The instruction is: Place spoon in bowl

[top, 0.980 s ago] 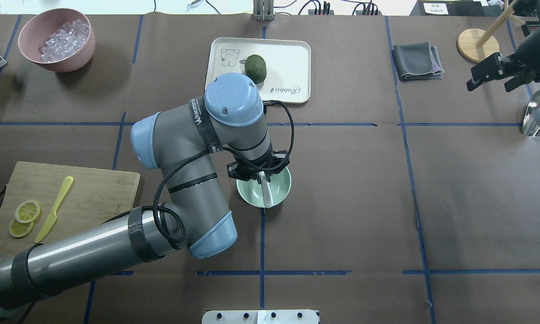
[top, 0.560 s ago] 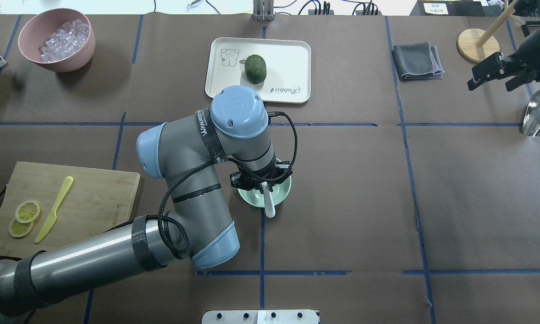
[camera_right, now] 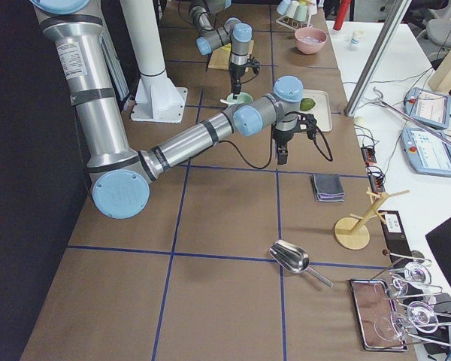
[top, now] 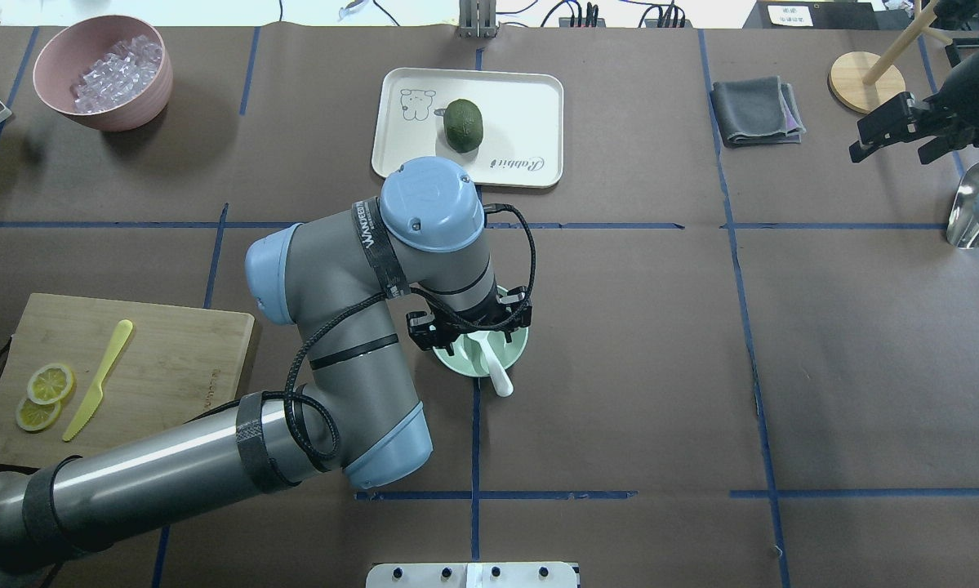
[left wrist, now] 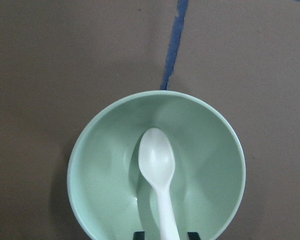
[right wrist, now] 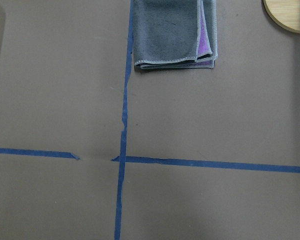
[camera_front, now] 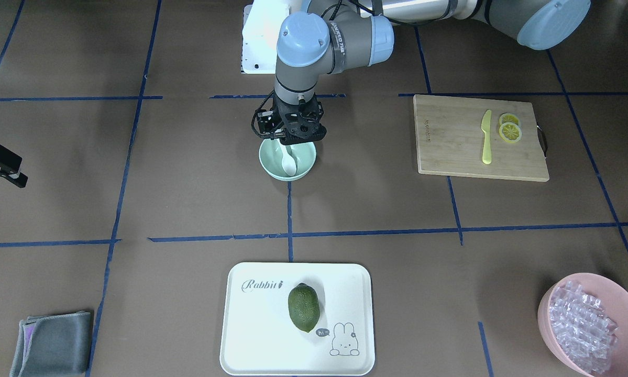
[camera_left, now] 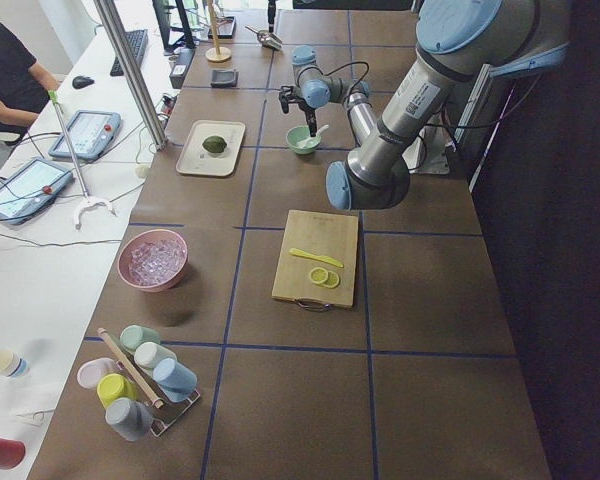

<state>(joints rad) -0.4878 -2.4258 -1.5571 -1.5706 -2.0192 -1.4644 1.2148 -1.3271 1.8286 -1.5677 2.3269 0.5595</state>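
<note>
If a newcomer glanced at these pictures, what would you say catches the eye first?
The big left arm bends over mid-table, its left gripper open just above the mint bowl, where the white spoon lies with its scoop inside and its handle poking over the rim. Next come the dark green fruit, alone on the white tray at the far centre, and the pink bowl of clear cubes at the far left corner.

1. Plain white: spoon (left wrist: pixel 157 162).
2. Plain pale mint-green: bowl (left wrist: pixel 102 165).
3. Brown: table (camera_front: pixel 376 204), gridded with blue tape lines (camera_front: pixel 345 234).
4. Cream-white with rabbit outline and grey script: tray (camera_front: pixel 261 324); dark green: fruit (camera_front: pixel 303 307).
5. Light wood: cutting board (camera_front: pixel 450 141); yellow-green: knife (camera_front: pixel 486 137); yellow: lemon slices (camera_front: pixel 510 131).
6. Grey with a purple inner layer: cloth (right wrist: pixel 165 30).
7. Pink: larger bowl (camera_front: pixel 602 283); clear: cubes (camera_front: pixel 581 324).
</note>
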